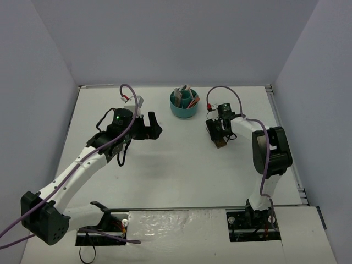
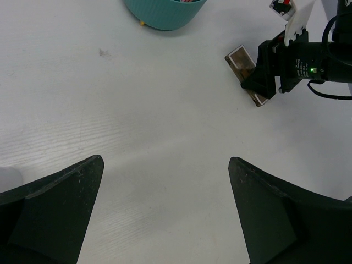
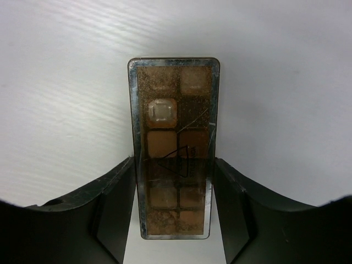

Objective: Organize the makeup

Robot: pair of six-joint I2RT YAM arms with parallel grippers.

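Where the palette sits: the flat rectangular brown eyeshadow palette (image 3: 175,110) is right of the white tabletop (image 1: 181,176) centre, toward the far edge. I cannot tell if it touches the surface.
Long axis: it runs straight out ahead of the right gripper (image 3: 175,165), with the palette's nearer end between the fingers (image 3: 113,198).
Right fingers: closed on the palette's narrow width, one on each long edge.
Nearer arm: the right. The left gripper (image 2: 165,209) is well apart, left of centre.
Left fingers: spread wide (image 2: 49,209), holding nothing.
Round teal divided cup (image 1: 183,105): near the far edge, up and left of the palette, with upright makeup pieces (image 1: 184,94) inside. The likely next move is a lift and a handover to the left gripper.
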